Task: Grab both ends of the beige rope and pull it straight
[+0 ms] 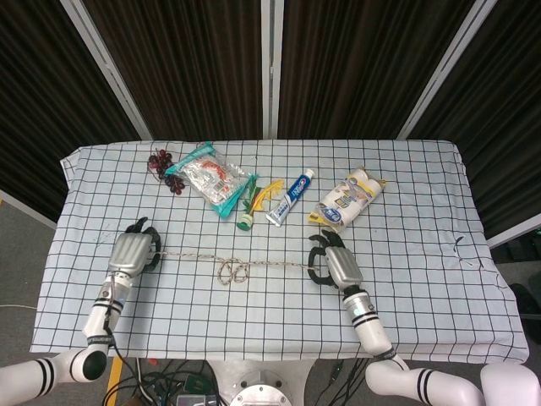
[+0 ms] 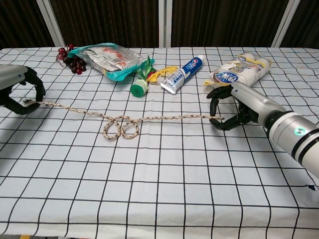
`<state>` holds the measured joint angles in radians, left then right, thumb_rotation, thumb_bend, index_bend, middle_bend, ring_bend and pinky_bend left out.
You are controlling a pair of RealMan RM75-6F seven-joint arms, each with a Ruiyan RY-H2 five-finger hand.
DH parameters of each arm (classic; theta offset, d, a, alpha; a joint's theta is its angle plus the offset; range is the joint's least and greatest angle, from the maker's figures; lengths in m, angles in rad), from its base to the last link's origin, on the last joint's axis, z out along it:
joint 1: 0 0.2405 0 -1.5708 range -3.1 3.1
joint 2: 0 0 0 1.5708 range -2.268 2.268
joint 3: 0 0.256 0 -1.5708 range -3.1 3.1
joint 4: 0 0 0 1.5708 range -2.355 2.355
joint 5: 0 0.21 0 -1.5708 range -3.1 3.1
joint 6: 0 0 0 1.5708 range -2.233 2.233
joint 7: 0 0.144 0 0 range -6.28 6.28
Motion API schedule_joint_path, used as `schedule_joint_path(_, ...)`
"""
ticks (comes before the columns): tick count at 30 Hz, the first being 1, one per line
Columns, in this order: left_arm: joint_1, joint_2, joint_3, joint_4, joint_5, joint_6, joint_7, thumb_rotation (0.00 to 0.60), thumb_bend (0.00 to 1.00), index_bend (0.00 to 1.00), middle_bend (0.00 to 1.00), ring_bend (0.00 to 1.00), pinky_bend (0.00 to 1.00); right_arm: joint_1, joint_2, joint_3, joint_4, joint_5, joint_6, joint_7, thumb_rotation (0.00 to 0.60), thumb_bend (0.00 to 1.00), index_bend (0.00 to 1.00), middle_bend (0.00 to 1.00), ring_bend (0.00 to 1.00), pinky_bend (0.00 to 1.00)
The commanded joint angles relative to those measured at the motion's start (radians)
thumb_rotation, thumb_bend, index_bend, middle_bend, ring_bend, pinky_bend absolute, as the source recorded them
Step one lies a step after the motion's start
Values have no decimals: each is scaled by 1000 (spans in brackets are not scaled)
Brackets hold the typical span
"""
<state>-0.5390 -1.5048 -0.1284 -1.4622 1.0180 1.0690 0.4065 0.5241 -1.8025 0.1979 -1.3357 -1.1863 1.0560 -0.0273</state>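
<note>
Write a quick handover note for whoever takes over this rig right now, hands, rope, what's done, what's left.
Left hand pinches the beige rope's left end; right hand pinches its right end.
The rope lies across the checked tablecloth between them, in front of the toothpaste and snack packs.
Done: both ends are grabbed.
Left: a double loop sits mid-rope, nearer the left hand. Probably pull the hands further apart until it opens and the rope lies straight.

The left hand (image 2: 17,89) is cut by the chest view's edge (its arm unseen there).
</note>
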Motion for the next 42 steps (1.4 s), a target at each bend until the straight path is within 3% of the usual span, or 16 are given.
schedule_joint_path(1,2,4,0,0,-3,-1,-2,600,420,620,300,55,207,-16,19,-10,-16,-4,11,4,600,358,645,192,0,0)
schedule_joint_path(19,15,51,-12,12,-44,-18,-32,600,420,628,309,55,207,-82,173,-17,-115,17,17,48,600,358,648,203,0,0)
schedule_joint_path(42,27,56,-7,79,-82,-36,-37,600,419,633,311,55,207,-119,323,-18,-111,52,-32,120,600,363,658,209,0,0)
